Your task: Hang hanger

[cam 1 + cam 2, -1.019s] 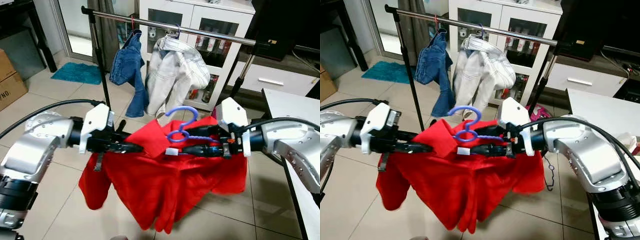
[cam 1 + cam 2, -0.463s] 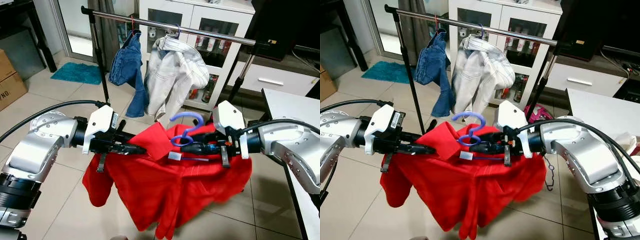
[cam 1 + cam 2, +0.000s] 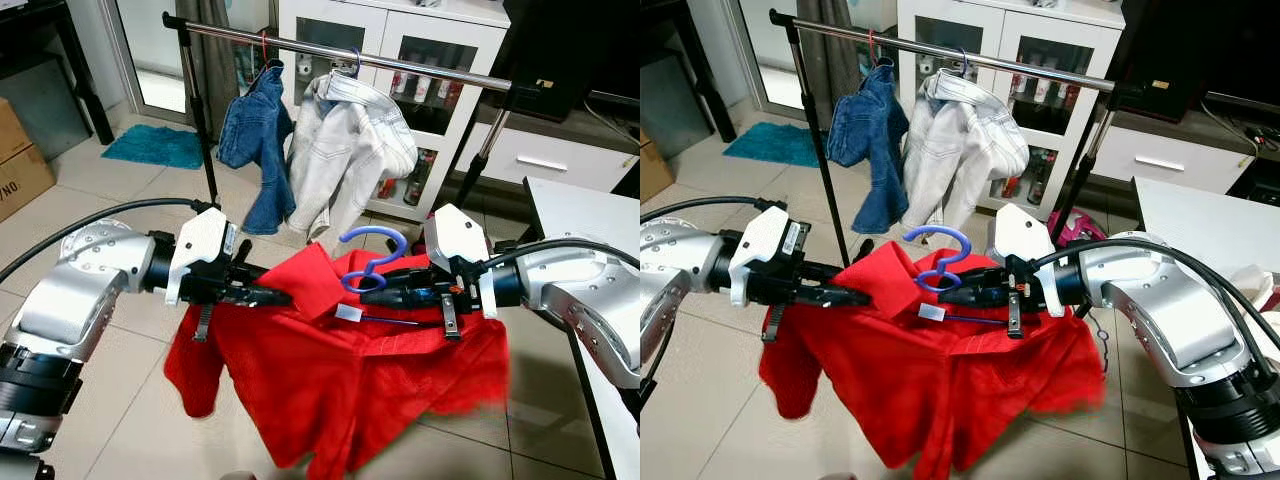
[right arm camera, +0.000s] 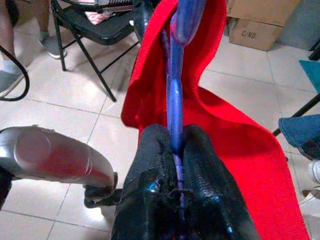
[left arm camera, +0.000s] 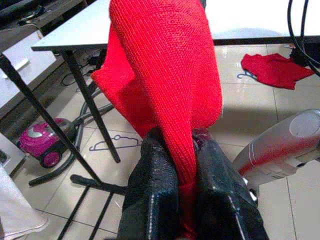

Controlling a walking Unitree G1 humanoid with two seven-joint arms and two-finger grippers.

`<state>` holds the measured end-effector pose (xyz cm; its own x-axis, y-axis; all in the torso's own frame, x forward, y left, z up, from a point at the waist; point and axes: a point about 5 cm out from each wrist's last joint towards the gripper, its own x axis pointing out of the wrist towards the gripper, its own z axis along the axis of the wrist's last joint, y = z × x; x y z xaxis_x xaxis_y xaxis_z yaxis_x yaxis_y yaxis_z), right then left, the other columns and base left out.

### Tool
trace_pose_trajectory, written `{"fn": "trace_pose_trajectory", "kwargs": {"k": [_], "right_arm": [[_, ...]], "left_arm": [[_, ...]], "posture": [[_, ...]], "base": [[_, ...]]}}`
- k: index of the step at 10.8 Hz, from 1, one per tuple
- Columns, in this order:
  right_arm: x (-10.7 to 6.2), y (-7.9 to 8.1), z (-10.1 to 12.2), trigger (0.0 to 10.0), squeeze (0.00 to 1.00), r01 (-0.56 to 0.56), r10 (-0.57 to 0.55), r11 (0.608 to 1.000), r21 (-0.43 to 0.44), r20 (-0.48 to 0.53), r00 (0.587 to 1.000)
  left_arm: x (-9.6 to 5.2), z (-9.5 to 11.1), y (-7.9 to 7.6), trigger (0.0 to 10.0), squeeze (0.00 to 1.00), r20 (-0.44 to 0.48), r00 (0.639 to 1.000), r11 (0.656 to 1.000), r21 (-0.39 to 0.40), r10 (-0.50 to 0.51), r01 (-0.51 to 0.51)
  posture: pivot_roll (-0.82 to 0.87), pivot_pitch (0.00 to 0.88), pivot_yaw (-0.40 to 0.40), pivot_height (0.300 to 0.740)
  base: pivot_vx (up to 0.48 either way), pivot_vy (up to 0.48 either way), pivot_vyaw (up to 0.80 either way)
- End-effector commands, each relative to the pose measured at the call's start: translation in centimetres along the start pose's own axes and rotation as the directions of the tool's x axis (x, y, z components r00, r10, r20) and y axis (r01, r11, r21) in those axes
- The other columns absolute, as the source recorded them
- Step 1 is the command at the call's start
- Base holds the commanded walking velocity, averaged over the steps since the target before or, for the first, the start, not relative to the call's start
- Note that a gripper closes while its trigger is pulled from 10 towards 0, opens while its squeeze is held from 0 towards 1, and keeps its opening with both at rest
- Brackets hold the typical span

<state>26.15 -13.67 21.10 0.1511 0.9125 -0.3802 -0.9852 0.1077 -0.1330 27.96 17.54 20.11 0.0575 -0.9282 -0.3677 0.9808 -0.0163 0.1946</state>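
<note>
A robot with two silver arms stands on a tiled floor facing a metal clothes rail (image 3: 400,62), holding a bright red knitted garment (image 3: 350,370) on a thin blue-violet plastic hanger (image 3: 372,262) out in front of its chest, well short of the rail. The right tool (image 3: 375,294) is clenched on the hanger just below its curved hook; the right wrist view shows the violet stem pinched between the two black fingers (image 4: 200,175). The left tool (image 3: 272,297) is clenched on a fold of the red fabric at the garment's left shoulder; the left wrist view shows the knit squeezed between its fingers (image 5: 150,190). The garment sags between the two tools and hangs loosely below them toward the floor, with a small white label near the collar. It looks soft, limp and light, likely to swing and slide, while the hanger looks stiff but slender and probably flexes a little. The stem under the hook seems the best place to hold, leaving the hook free to go over the rail. On the rail already hang blue denim jeans (image 3: 255,140) and a pale whitish denim jacket (image 3: 350,150), with bare bar to their right.
</note>
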Motion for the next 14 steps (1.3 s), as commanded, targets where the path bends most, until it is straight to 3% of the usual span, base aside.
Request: {"fn": "trace_pose_trajectory", "kwargs": {"k": [1,2,3,4,5,6,7,9,11,12,14], "right_arm": [[-0.2,-0.3,0.5,0.0,0.00,0.006,-0.006,1.000,-0.024,0.003,1.000],[-0.3,-0.3,0.5,0.0,0.00,0.002,-0.002,1.000,-0.019,0.003,1.000],[-0.4,-0.1,0.6,0.0,0.00,-0.013,0.013,1.000,-0.008,0.014,1.000],[-0.5,0.0,0.6,0.0,0.00,-0.025,0.025,1.000,0.013,0.020,0.999],[-0.5,0.1,0.4,0.0,0.00,-0.028,0.027,0.999,0.034,0.027,0.999],[-0.6,0.1,0.3,0.0,0.00,-0.019,0.017,0.998,0.057,0.031,0.999],[-0.7,0.2,0.0,0.0,0.00,-0.003,0.001,0.997,0.082,0.033,0.999],[-0.7,0.4,-0.2,0.0,0.00,0.013,-0.020,0.994,0.112,0.054,0.998],[-0.1,0.7,-0.9,0.0,0.00,0.072,-0.082,0.989,0.131,0.068,0.994],[0.1,0.8,-1.5,0.0,0.00,0.132,-0.143,0.978,0.160,0.061,0.988],[0.7,0.5,-2.5,0.0,0.00,0.271,-0.287,0.932,0.242,0.034,0.957]], "left_arm": [[0.1,1.0,0.4,0.0,0.00,0.016,1.000,0.999,0.040,-0.002,0.002],[0.2,1.0,0.4,10.0,0.00,0.016,1.000,0.999,0.042,0.003,-0.004],[0.2,1.1,0.5,10.0,0.23,0.030,1.000,0.999,0.041,0.008,-0.009],[0.1,1.3,0.7,10.0,1.00,0.048,0.999,0.999,0.033,0.011,-0.013],[0.1,2.0,1.0,10.0,1.00,0.114,0.992,0.998,0.026,0.047,-0.050],[0.0,2.7,1.1,10.0,0.93,0.165,0.985,0.998,0.014,0.055,-0.058],[-0.1,3.0,1.2,10.0,0.00,0.192,0.979,0.998,0.002,0.066,-0.068],[-0.3,2.4,1.1,10.0,0.00,0.150,0.986,0.997,0.022,0.072,-0.076],[-0.5,3.0,1.9,10.0,0.00,0.236,0.959,0.987,-0.048,0.159,-0.151],[-0.6,3.5,2.7,10.0,0.00,0.285,0.928,0.971,-0.097,0.238,-0.219],[-0.4,4.1,3.3,10.0,0.00,0.296,0.903,0.949,-0.129,0.313,-0.286]], "posture": [[0.07,0.000,-0.064,0.740],[0.07,0.000,-0.064,0.740],[0.07,0.000,-0.064,0.740],[0.07,0.000,-0.069,0.740],[0.07,0.000,-0.074,0.740],[0.07,0.000,-0.079,0.740],[0.08,0.000,-0.085,0.740],[0.08,0.000,-0.087,0.740],[0.08,0.000,-0.089,0.740],[0.08,0.000,-0.092,0.740],[0.08,0.000,-0.104,0.740]], "base": [[0.000,0.000,0.00],[0.000,0.000,0.00],[0.000,0.000,0.00],[0.000,0.000,0.00],[0.000,0.000,0.00],[0.000,0.000,0.00],[0.000,0.000,0.00],[0.000,0.000,0.00],[0.000,0.000,0.00],[0.000,0.000,0.00],[0.000,0.000,0.00]]}}
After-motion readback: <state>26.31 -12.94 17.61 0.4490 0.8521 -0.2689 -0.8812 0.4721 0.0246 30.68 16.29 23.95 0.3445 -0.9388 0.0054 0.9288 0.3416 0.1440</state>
